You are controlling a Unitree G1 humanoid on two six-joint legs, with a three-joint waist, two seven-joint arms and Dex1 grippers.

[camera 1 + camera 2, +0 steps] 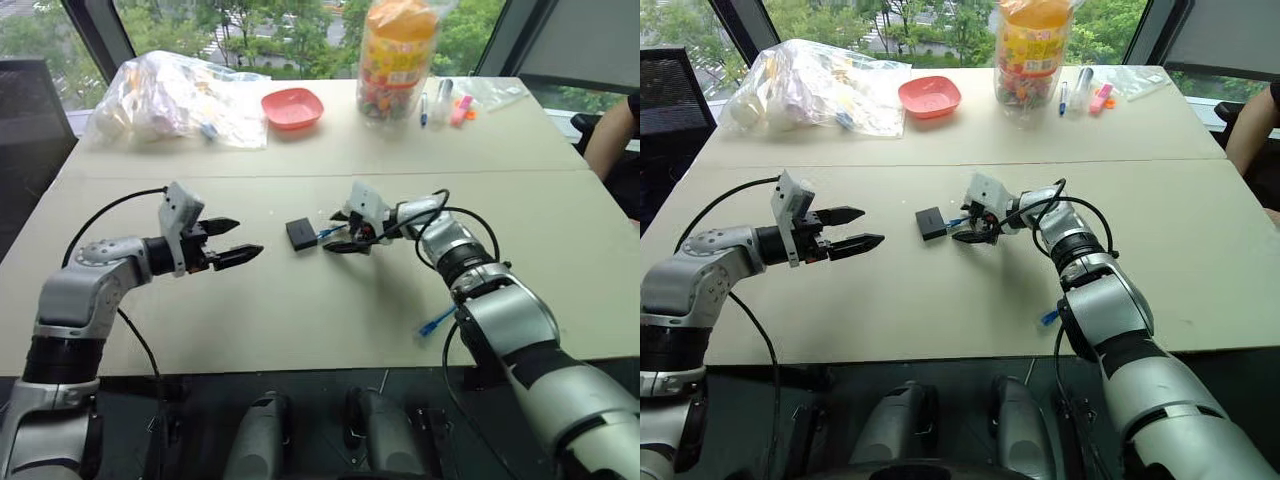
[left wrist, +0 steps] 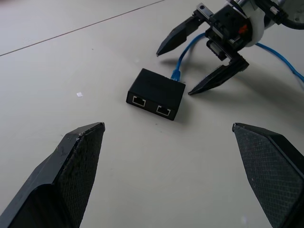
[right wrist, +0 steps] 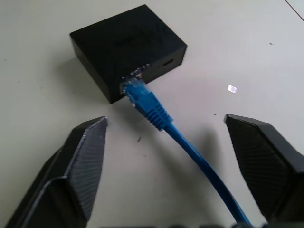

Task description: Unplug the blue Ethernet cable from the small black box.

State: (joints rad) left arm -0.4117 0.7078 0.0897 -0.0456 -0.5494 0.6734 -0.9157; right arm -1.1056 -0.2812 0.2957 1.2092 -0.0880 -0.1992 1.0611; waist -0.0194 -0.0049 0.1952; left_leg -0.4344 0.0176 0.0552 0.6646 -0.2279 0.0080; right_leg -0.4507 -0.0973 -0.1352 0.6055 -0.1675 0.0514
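Right wrist view: small black box (image 3: pixel 127 45), matte plastic, flat and squarish with sharp edges, sits on the smooth beige table (image 3: pixel 247 57). Blue Ethernet cable (image 3: pixel 190 147) is still plugged into its side port; the ribbed blue boot and clear plug tip sit at the port mouth, and the thin glossy cord runs back between the right tool's (image 3: pixel 164 126) two fingers. Those fingers (image 3: pixel 80 161) are black, wedge-shaped, with a crosshatched grip texture; they stand apart on either side of the cable, touching neither cord nor box, nothing gripped. Left wrist view shows the box's other face with two square ports side by side, plus the right tool's pointed fingers straddling the cable just behind the box. Left eye view: box lies mid-table between the two arms; left tool (image 1: pixel 228 240) hovers off the box's left, spread wide, empty, tips aimed at the box but well apart from it. Loose end of the blue cable lies near the table's front edge beside the right forearm. Far side of table: crinkled clear plastic bag (image 1: pixel 180 98), shallow pink dish (image 1: pixel 292 107) with rounded corners, tall clear jar (image 1: pixel 397 60) with orange lid and colourful contents, a few pens (image 1: pixel 440 102). A person's arm (image 1: pixel 610 135) shows at the right edge.
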